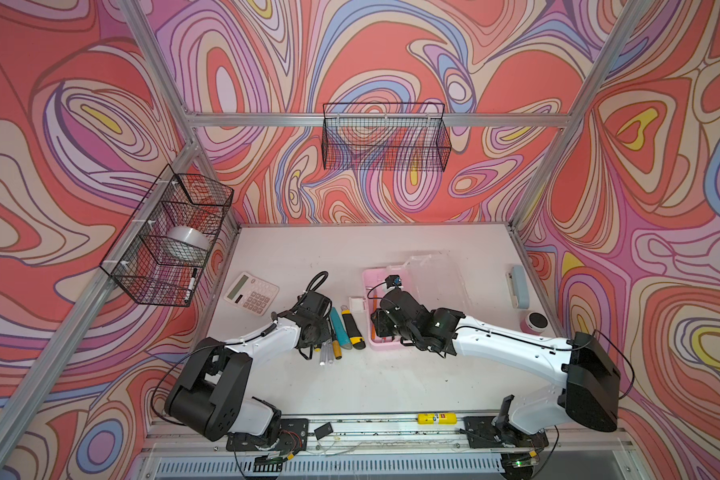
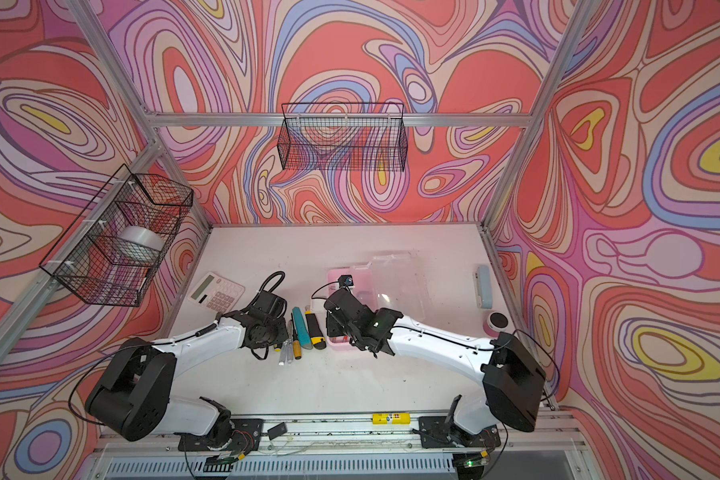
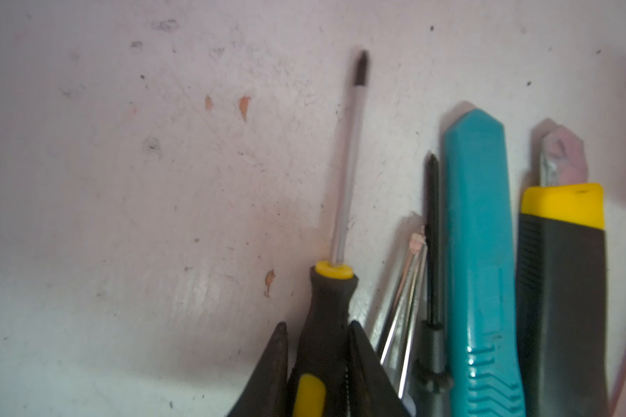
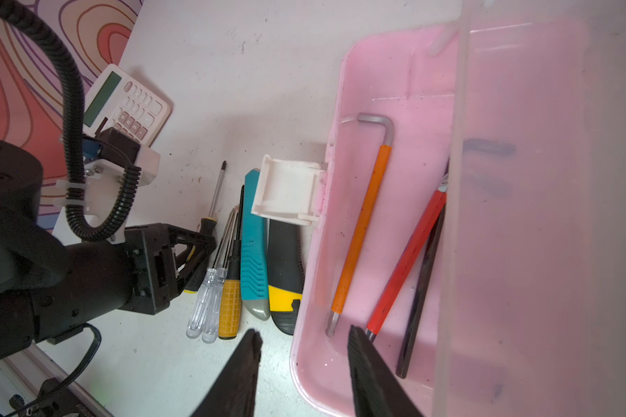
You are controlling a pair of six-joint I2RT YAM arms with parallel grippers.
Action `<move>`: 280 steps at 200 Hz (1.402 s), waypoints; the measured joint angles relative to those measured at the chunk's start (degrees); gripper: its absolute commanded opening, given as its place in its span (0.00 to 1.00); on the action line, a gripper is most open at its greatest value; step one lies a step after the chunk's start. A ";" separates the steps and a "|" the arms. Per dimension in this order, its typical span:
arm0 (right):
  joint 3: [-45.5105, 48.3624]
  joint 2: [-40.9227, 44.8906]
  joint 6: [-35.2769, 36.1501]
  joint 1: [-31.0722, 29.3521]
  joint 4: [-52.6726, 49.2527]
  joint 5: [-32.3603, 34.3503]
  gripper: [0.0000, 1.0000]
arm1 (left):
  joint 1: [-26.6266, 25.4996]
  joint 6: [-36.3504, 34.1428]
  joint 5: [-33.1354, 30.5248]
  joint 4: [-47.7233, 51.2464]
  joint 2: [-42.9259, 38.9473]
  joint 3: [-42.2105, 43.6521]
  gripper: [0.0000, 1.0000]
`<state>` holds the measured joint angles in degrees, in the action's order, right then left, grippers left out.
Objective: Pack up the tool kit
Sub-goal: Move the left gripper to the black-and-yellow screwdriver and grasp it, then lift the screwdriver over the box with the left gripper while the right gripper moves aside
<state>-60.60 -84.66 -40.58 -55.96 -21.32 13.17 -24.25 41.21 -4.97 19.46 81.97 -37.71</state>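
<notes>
"Where's the pink tool kit (image 1: 368, 277)?"
"Open on the table (image 1: 308, 253), right of the teal knife (image 1: 338, 328); the right hand (image 4: 303, 330) hangs half-wide astride its wall, empty."
"And the left hand (image 3: 317, 325)?"
"Narrow about the black-and-yellow screwdriver (image 3: 331, 289); gripping or not, I cannot tell."

The pink box (image 1: 368, 277) is lying open on the table (image 1: 308, 257), its translucent lid (image 1: 437, 270) swung back. The right gripper (image 1: 378, 330) is hanging over its near end. The left gripper (image 1: 316, 340) is hanging low beside the screwdrivers (image 1: 327, 355), which are lying beside the teal knife (image 1: 336, 330) and yellow-black knife (image 1: 351, 332).
</notes>
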 measured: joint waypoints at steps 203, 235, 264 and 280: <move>0.07 24.20 0.61 8.44 -9.51 10.03 0.43 | -13.51 6.23 6.62 4.70 -7.02 -33.16 0.00; 0.09 25.83 0.59 8.74 -11.56 11.76 0.43 | -18.64 9.18 7.78 -0.44 2.95 -37.70 0.00; 0.15 26.84 0.48 8.74 -12.66 12.59 0.43 | -22.10 10.38 8.24 -2.56 10.51 -43.36 0.00; 0.44 27.56 0.50 8.76 -13.09 13.14 0.43 | -23.61 11.06 8.96 -3.96 14.14 -46.73 0.00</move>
<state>-60.16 -57.10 -40.07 -47.20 -34.41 26.30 -47.86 52.27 3.99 15.51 96.12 -84.44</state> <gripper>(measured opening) 0.434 0.128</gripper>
